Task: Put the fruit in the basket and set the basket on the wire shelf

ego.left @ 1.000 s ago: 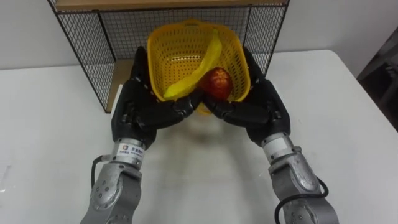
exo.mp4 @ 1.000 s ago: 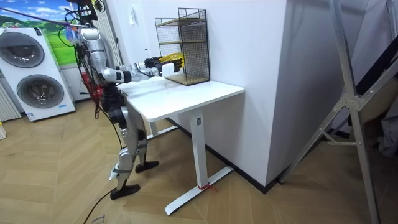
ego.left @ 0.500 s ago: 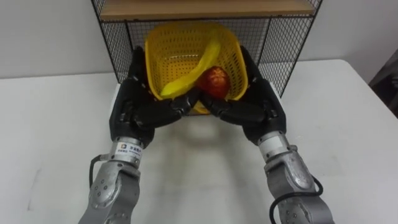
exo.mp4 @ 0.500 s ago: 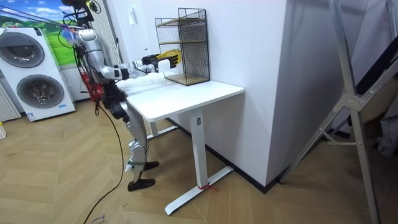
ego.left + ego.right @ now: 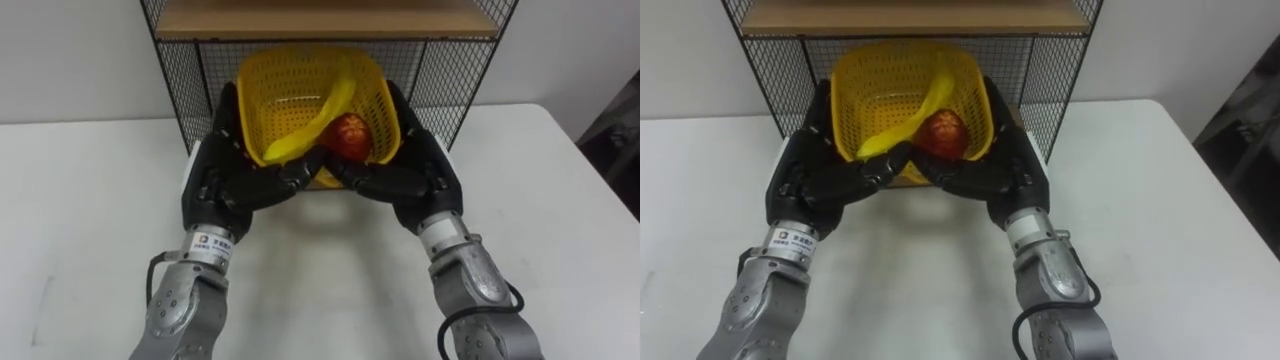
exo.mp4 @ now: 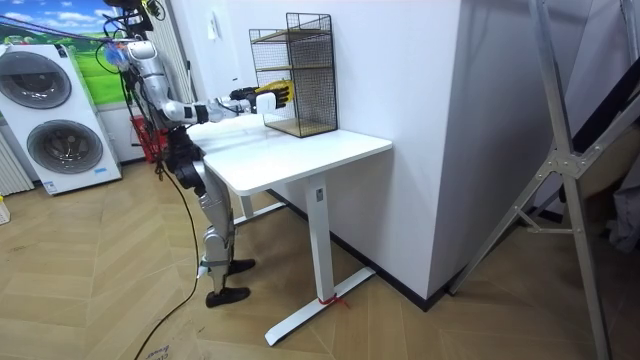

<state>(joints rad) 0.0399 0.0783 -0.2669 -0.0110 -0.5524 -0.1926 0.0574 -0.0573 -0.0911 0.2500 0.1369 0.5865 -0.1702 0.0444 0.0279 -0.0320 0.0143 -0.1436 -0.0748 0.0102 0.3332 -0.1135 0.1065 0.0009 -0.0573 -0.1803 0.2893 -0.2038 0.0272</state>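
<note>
Basket (image 5: 290, 90) at 12 o'clock, tilted toward us at the wire shelf (image 5: 440, 70) mouth, with the banana (image 5: 325, 105) and red fruit (image 5: 350, 133) inside. Left hand (image 5: 228, 170) and right hand (image 5: 410, 170) curl round its sides and underside. We'd level it, slide straight toward 12, and release once it's seated.

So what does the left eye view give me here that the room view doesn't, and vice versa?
Left eye view: a yellow banana and a red apple lying in the yellow plastic basket, with the left hand and right hand curled round its sides. Room view: the robot standing at the white table's end, arms stretched forward, two white washing machines behind it. Both: the basket held at the front of the black wire shelf on the table.
</note>
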